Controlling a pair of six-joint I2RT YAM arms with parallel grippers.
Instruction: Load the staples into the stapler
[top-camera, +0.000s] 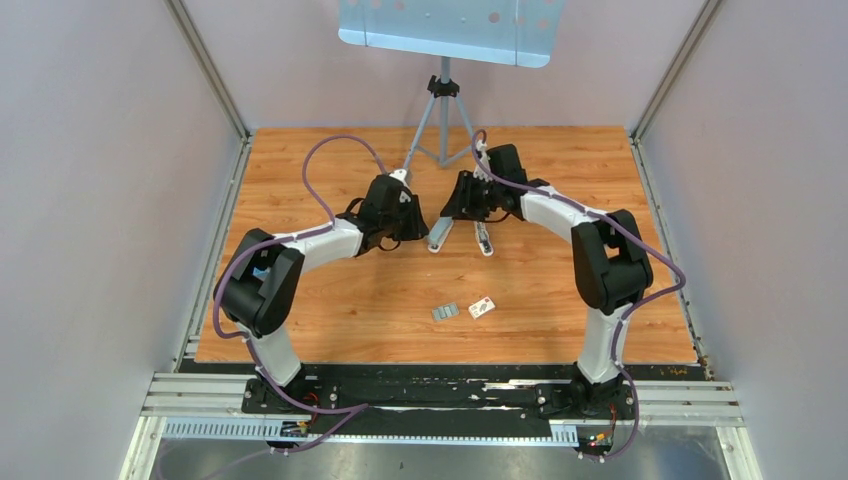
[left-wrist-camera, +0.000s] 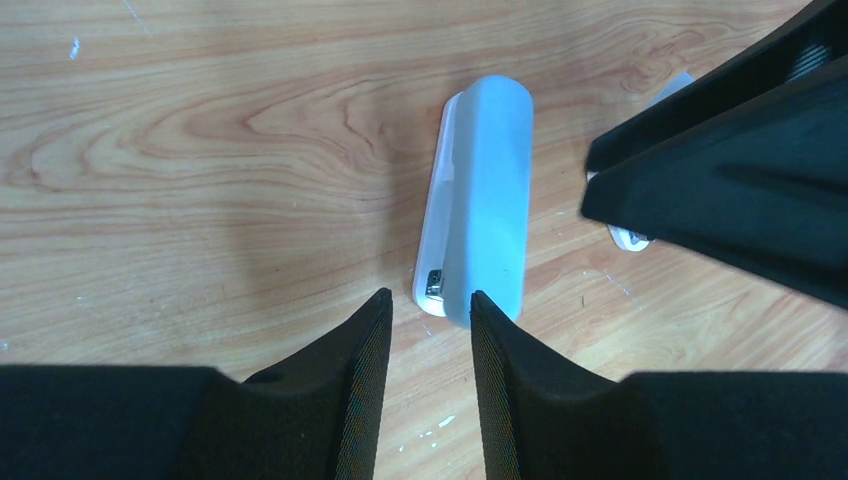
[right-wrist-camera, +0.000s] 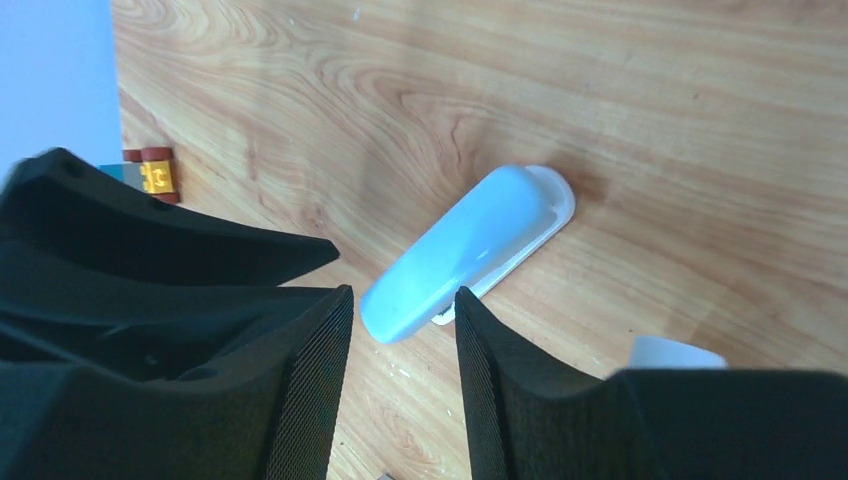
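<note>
The stapler lies on the wooden table, between the two grippers. Its grey-blue half (top-camera: 440, 236) is on top of its whitish half (top-camera: 484, 239), and a separate whitish object lies on the right. My left gripper (top-camera: 418, 230) is open and empty, its fingertips just short of the blue half's end (left-wrist-camera: 482, 200). My right gripper (top-camera: 468, 212) is open and empty, with the blue half's tip (right-wrist-camera: 465, 248) just ahead of its fingers (right-wrist-camera: 320, 330). The staples (top-camera: 445, 312) lie nearer the arm bases, apart from both grippers.
A small white carton with a reddish mark (top-camera: 481, 308) lies just right of the staples. A tripod (top-camera: 443, 120) holding a blue-grey panel stands at the table's back. Walls enclose the table on the left, right and back.
</note>
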